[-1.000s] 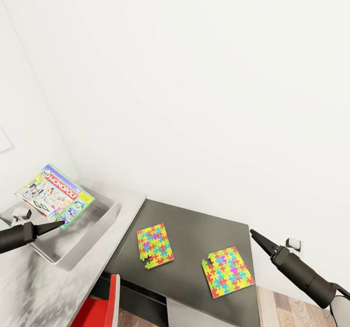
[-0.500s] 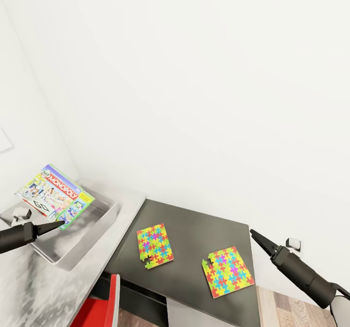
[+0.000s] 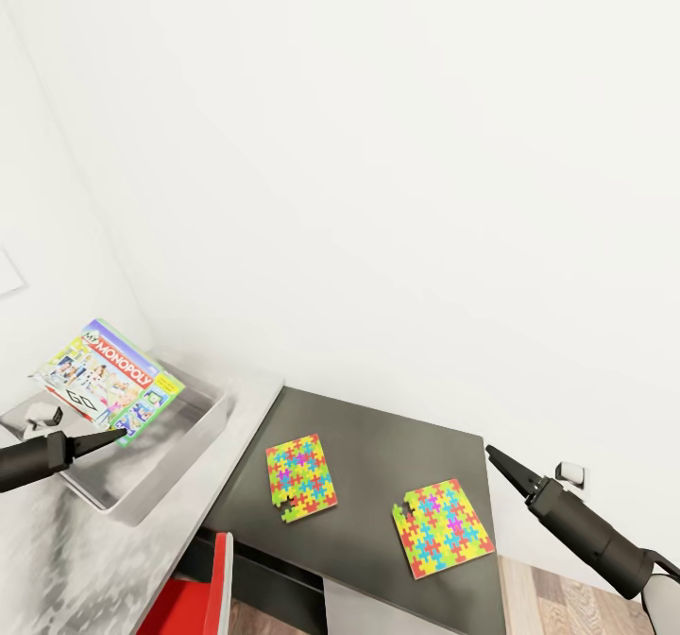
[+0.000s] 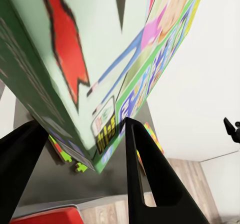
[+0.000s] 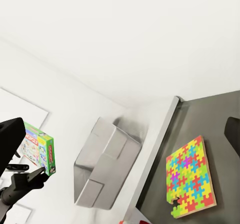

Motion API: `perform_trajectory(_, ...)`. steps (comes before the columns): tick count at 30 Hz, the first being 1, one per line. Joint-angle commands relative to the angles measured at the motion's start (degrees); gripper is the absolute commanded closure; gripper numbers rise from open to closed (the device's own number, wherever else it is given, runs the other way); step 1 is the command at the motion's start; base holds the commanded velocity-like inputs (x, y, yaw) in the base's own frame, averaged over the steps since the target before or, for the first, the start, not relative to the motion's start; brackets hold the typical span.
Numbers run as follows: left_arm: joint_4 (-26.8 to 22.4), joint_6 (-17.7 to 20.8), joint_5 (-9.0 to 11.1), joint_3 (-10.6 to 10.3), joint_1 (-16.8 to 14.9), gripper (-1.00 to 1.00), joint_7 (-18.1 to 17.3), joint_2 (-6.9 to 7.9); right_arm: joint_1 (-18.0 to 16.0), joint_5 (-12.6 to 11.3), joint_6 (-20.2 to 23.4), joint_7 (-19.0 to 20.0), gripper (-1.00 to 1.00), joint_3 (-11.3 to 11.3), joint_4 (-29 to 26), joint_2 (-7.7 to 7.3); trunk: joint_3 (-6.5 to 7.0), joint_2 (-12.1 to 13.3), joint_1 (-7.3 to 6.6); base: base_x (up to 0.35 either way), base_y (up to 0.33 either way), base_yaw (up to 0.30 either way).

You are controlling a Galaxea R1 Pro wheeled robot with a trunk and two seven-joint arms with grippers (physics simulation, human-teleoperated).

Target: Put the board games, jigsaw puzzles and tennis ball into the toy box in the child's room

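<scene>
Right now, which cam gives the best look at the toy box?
Right wrist view: the toy box shows whole, with rim, walls and bare floor. In the head view the toy box is partly covered by the Monopoly box held in the left gripper. The left wrist view gives no usable look at it.
</scene>
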Motion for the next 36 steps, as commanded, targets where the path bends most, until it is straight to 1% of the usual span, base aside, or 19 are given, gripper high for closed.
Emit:
perform_trajectory(1, -0.02, 0.57, -0.05, -0.01, -0.05, 1.00, -0.16, 0.01, -0.05, -0.13, 0.31, 0.10, -1.00, -0.05, -0.01, 0.00, -0.12, -0.12, 0.03, 0.000, 0.000, 0.000)
perform_trajectory(7, -0.08, 0.99, -0.53, -0.11, -0.30, 1.00, 1.00, 0.13, -0.05, -0.13, 0.31, 0.16, -1.00, -0.12, -0.02, -0.07, -0.12, -0.12, 0.03, 0.000, 0.000, 0.000)
perform_trajectory(9, 0.02, 1.33, -0.87, -0.26, -1.16, 1.00, 2.68, 0.25, -0.05, -0.13, 0.31, 0.16, -1.00, -0.11, -0.02, -0.08, -0.12, -0.12, 0.03, 0.000, 0.000, 0.000)
perform_trajectory(10, 0.76, 1.54, -2.03, -0.37, -2.74, 1.00, 6.66, 0.34, -0.05, -0.13, 0.31, 0.20, -1.00, -0.10, -0.05, -0.08, -0.12, -0.12, 0.03, 0.000, 0.000, 0.000)
perform_trajectory(12, 1.25, 1.65, -2.98, -0.39, -3.68, 1.00, 9.36, 0.38, -0.05, -0.13, 0.31, 0.22, -1.00, -0.10, -0.08, -0.09, -0.12, -0.12, 0.03, 0.000, 0.000, 0.000)
perform_trajectory(13, 1.80, 1.74, -4.07, -0.41, -4.81, 1.00, 12.25, 0.41, -0.05, -0.13, 0.31, 0.23, -1.00, -0.11, -0.07, -0.09, -0.12, -0.12, 0.03, 0.000, 0.000, 0.000)
perform_trajectory(14, 2.04, 1.77, -4.55, -0.42, -5.49, 1.00, 13.64, 0.40, -0.05, -0.13, 0.31, 0.24, -1.00, -0.12, -0.08, -0.09, -0.12, -0.12, 0.03, 0.000, 0.000, 0.000)
perform_trajectory(15, 2.54, 1.81, -5.36, -0.44, -7.04, 1.00, 16.28, 0.38, -0.05, -0.13, 0.31, 0.23, -1.00, -0.13, -0.08, -0.09, -0.12, -0.12, 0.03, 0.000, 0.000, 0.000)
perform_trajectory(18, 4.20, 1.79, -6.64, -0.85, -10.45, 1.00, 21.34, 0.25, -0.05, -0.13, 0.31, 0.19, -1.00, -0.14, -0.08, -0.09, -0.12, -0.12, 0.03, 0.000, 0.000, 0.000)
perform_trajectory(20, 7.38, 1.68, -8.23, -2.88, -13.91, 1.00, 27.08, 0.19, -0.05, -0.13, 0.31, 0.18, -1.00, -0.14, -0.08, -0.09, -0.12, -0.12, 0.03, 0.000, 0.000, 0.000)
perform_trajectory(21, 8.52, 1.64, -8.62, -3.77, -15.11, 1.00, 28.81, 0.17, -0.05, -0.13, 0.31, 0.19, -1.00, -0.14, -0.08, -0.11, -0.12, -0.12, 0.03, 0.000, 0.000, 0.000)
perform_trajectory(22, 10.61, 1.47, -9.17, -5.39, -17.23, 1.00, 31.73, 0.15, -0.05, -0.13, 0.31, 0.22, -1.00, -0.14, -0.08, -0.13, -0.12, -0.12, 0.03, 0.000, 0.000, 0.000)
perform_trajectory(23, 11.69, 1.34, -9.37, -6.17, -18.24, 1.00, 33.09, 0.14, -0.05, -0.13, 0.31, 0.22, -1.00, -0.14, -0.07, -0.14, -0.12, -0.12, 0.03, 0.000, 0.000, 0.000)
perform_trajectory(24, 13.95, 1.12, -9.69, -7.53, -20.09, 1.00, 35.51, 0.12, -0.05, -0.13, 0.31, 0.20, -1.00, -0.14, -0.05, -0.15, -0.12, -0.12, 0.03, 0.000, 0.000, 0.000)
perform_trajectory(26, 16.88, 0.89, -10.01, -8.98, -22.40, 1.00, 38.54, 0.11, -0.05, -0.13, 0.31, 0.21, -1.00, -0.14, -0.04, -0.16, -0.12, -0.12, 0.03, 0.000, 0.000, 0.000)
perform_trajectory(28, 18.63, 0.75, -10.23, -9.84, -24.33, 1.00, 41.20, 0.06, -0.05, -0.13, 0.31, 0.22, -1.00, -0.17, -0.03, -0.17, -0.12, -0.12, 0.03, 0.000, 0.000, 0.000)
perform_trajectory(32, 19.87, -0.17, -10.71, -11.07, -26.33, 1.00, 46.34, -0.03, -0.05, -0.13, 0.31, 0.24, -1.00, -0.21, -0.03, -0.29, -0.12, -0.12, 0.03, 0.000, 0.000, 0.000)
perform_trajectory(34, 20.34, -1.29, -10.91, -12.30, -27.34, 1.00, 51.00, -0.06, -0.05, -0.13, 0.31, 0.25, -1.00, -0.22, -0.02, -0.32, -0.12, -0.12, 0.03, 0.000, 0.000, 0.000)
perform_trajectory(36, 20.57, -1.81, -10.98, -13.45, -27.75, 1.00, 54.13, -0.11, -0.05, -0.13, 0.31, 0.25, -1.00, -0.22, -0.02, -0.32, -0.12, -0.12, 0.03, 0.000, 0.000, 0.000)
